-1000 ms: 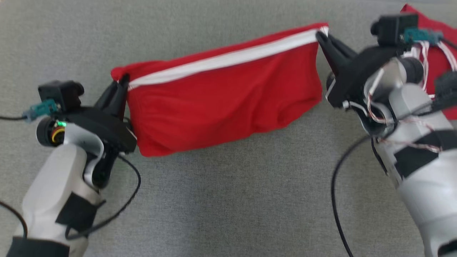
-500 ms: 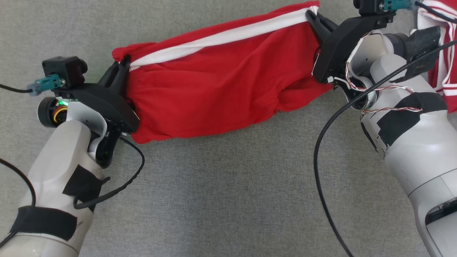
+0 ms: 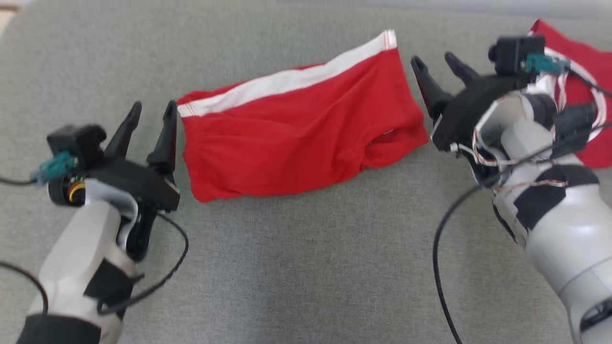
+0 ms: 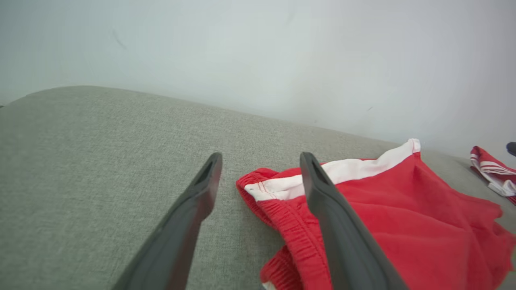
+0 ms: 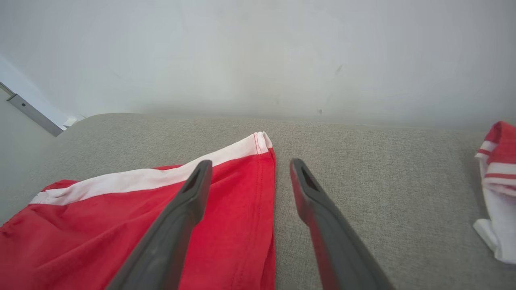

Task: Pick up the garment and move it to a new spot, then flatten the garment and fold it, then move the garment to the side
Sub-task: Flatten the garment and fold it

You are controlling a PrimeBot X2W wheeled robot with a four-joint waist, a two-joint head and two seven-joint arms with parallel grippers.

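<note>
The red garment (image 3: 296, 138), with a white band along its far edge, lies rumpled but roughly flat on the grey cloth-covered table (image 3: 306, 267). The left gripper (image 3: 154, 106) and right gripper (image 3: 432, 58) flank its ends, fingers apart, holding nothing.

A grey woven-fabric desk (image 3: 306, 267) spreads below and ahead of both sets of jaws, its far left corner rounded. A crumpled red cloth with thin white stripes (image 5: 498, 189) lies on it, out to the right of the right jaws and well apart from their tips. A plain pale wall (image 4: 282, 52) rises behind the desk's far edge, ahead of the left jaws. In the right wrist view a slim metal strip (image 5: 30, 114) slants across the wall, far to the left of the right jaws
</note>
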